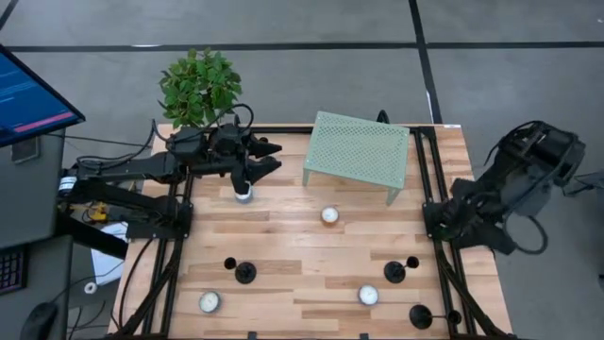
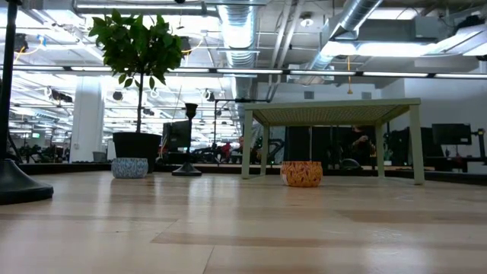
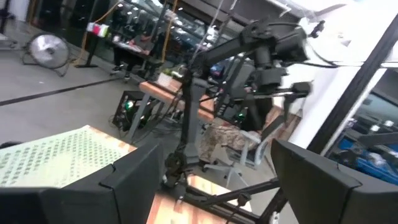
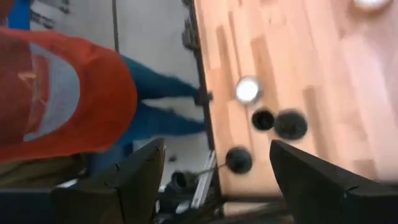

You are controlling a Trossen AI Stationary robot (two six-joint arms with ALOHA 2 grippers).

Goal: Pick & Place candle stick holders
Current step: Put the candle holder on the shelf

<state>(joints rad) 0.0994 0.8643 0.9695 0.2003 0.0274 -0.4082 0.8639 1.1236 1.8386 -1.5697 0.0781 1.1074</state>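
Dark left gripper [image 1: 267, 157] spread wide, empty, above table [image 1: 311, 246]; right gripper [image 4: 211, 180] likewise released.

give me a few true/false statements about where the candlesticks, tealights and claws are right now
1. The left claw is near the potted plant. True.
2. The right claw holds a candlestick. False: it is open with nothing between its fingers, parked off the table's right edge.
3. The green mesh stand lies toppled on its side. False: it stands upright on its legs.
4. A candlestick stands between the left-front tealight and the middle tealight. True.
5. All candlesticks are on the mesh stand. False: its top is bare.
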